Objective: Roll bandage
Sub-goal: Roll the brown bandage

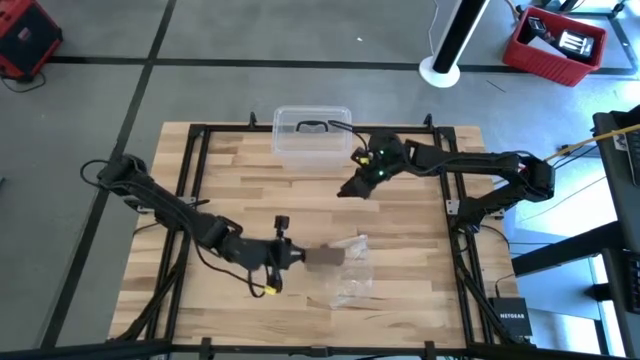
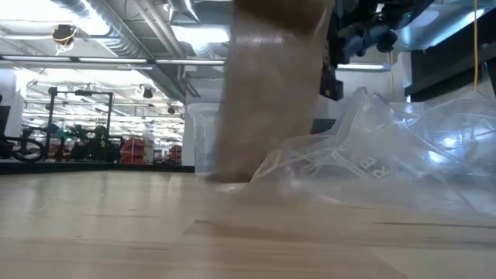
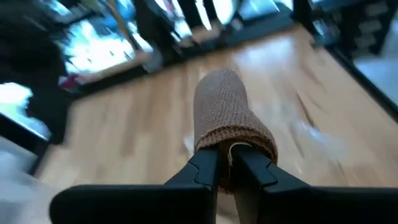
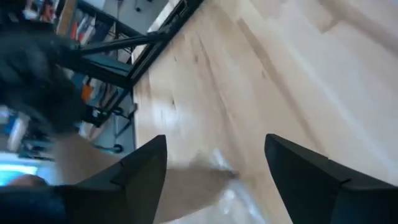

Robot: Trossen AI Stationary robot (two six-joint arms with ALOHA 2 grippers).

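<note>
Two dark arms share the pale wooden plank surface (image 1: pixel 230 180): the left end effector (image 1: pixel 296 255), near six o'clock, is pinched shut on one end of the dull brown, soft knitted bandage (image 1: pixel 325 256), probably to anchor it for rolling. Just beside it lies a crinkled clear plastic bag (image 1: pixel 352 280). The right end effector (image 1: pixel 350 187), toward one o'clock beside a clear plastic box (image 1: pixel 312 140), gapes wide and empty.
</note>
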